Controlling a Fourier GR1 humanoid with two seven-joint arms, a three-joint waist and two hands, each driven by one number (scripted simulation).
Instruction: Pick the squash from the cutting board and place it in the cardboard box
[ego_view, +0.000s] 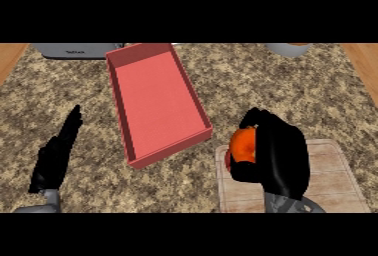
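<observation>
Speckled granite counter (295, 90) fills the scene, with wood strips at its far left and far right corners. The box (159, 105), a long open red-pink tray with low walls, lies at an angle across the counter's middle, running from the far edge toward the near side, nothing inside it. Pale wooden cutting board (332, 170) sits at the counter's near right, only just clear of the box's near right corner. Right hand (279, 155) is over the board's left part, fingers and thumb curled round the squash (244, 145). The squash is orange and mostly hidden by the hand, with only its left side showing, above the board's far-left corner; cannot tell whether it touches the board. Left hand (55, 155) rests near the counter's left edge, fingers straight and pointing away, holding nothing. A grey toaster (77, 50) stands at the far edge left of the box, and a grey rounded container (289, 48) stands at the far edge to the right.
</observation>
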